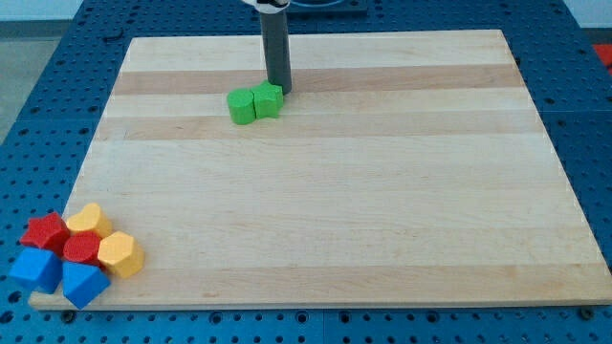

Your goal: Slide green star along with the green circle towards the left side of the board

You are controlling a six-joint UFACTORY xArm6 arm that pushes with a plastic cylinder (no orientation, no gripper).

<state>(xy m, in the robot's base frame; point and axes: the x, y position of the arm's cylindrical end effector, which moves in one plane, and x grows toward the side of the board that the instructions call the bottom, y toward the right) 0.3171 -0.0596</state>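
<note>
Tip point(280, 91) of dark rod, empty: touching far-right edge of green star block point(269, 100). Green circle block point(242, 107) abuts star's left. Pair far-centre on wooden board point(382, 220); leftward push aligned.

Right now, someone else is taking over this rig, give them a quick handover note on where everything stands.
My tip sits at the view's right of the green star, touching or nearly so.
The green star and green circle sit pressed together near the view's top, slightly left of centre.
Done: the two are paired up. Left: push both across to the board's left side.
Red, yellow and blue blocks cluster at the bottom-left corner, apart from the job.
</note>
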